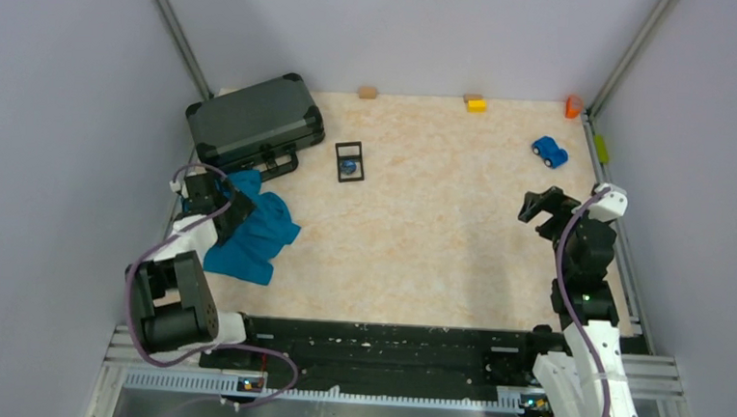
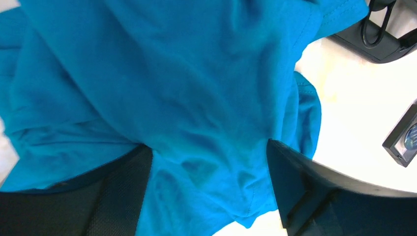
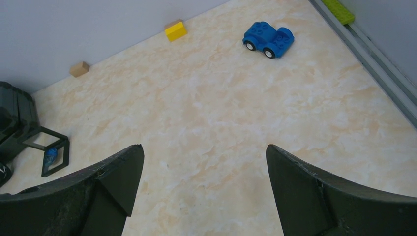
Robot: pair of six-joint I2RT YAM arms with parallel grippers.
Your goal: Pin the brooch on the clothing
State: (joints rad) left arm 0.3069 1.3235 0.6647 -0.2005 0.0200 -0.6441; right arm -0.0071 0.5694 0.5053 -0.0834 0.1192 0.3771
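Note:
The clothing, a teal T-shirt, lies crumpled at the table's left side and fills the left wrist view. My left gripper is down on it, open, its wide-set fingers straddling a bunched fold of fabric. The brooch is a tiny blue-grey disc inside a black rectangular frame, well right of the shirt; the right wrist view shows the brooch far off to the left. My right gripper hangs open and empty over bare table at the right.
A dark grey hard case stands just behind the shirt. A blue toy car sits at the back right. Small tan, yellow and orange blocks line the back wall. A green brick lies on the right rail.

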